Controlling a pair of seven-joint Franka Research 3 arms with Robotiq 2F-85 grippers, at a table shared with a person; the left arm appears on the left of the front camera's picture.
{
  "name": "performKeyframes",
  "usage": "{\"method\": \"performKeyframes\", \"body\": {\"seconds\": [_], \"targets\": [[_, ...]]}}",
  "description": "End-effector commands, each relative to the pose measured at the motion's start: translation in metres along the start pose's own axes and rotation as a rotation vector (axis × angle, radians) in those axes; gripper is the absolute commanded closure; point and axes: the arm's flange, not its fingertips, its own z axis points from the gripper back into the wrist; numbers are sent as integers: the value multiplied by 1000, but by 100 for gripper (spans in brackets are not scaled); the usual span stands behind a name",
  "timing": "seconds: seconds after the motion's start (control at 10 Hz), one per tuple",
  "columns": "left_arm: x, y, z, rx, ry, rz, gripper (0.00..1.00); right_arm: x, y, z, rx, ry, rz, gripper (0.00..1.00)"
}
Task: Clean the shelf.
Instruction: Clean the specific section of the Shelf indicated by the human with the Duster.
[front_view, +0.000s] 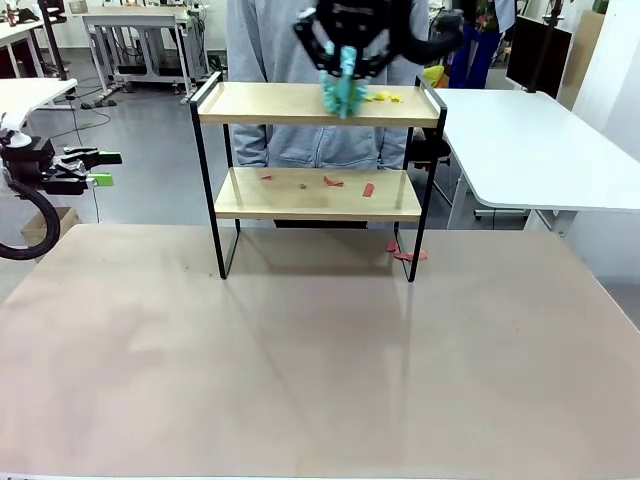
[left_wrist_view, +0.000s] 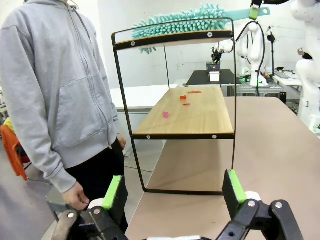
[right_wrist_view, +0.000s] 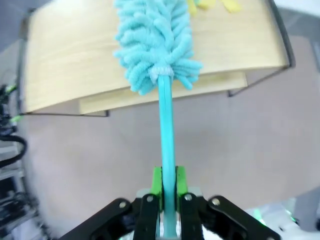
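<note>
Our right tool (right_wrist_view: 168, 181) pinches the turquoise duster (right_wrist_view: 155, 40) lying atop the shelf (right_wrist_view: 65, 55); our left tool (left_wrist_view: 173, 190) stands spread.

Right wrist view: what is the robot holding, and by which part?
The right gripper pinches the turquoise duster near the end of its handle, between its fingers. The left gripper holds nothing.

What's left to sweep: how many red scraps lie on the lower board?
4 red scraps on the lower board: one near the left end, a tiny one, one mid-board, one right of that. Others may be hidden.
</note>
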Motion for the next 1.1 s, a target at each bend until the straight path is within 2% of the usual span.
{"method": "performKeyframes", "body": {"seconds": [0.0,0.3,0.4,0.5,0.6,0.8,0.9,1.0], "targets": [[3,-1,0,-3,2,-4,0,-12,-52,-10,-39,19,-35,87],[3,-1,0,-3,2,-4,0,-9,-98,-7,-125,-19,-103,87],[3,-1,0,-3,2,-4,0,-10,-105,2,-92,-67,-117,87],[3,-1,0,-3,2,-4,0,-15,-100,15,-9,-130,-113,87],[3,-1,0,-3,2,-4,0,-2,-90,1,-113,-35,-104,87],[3,-1,0,-3,2,-4,0,-2,-90,1,-113,-35,-104,87],[3,-1,0,-3,2,-4,0,-7,-87,8,-87,-70,-97,87],[3,-1,0,-3,2,-4,0,-2,-89,14,8,-70,-73,87]]}}
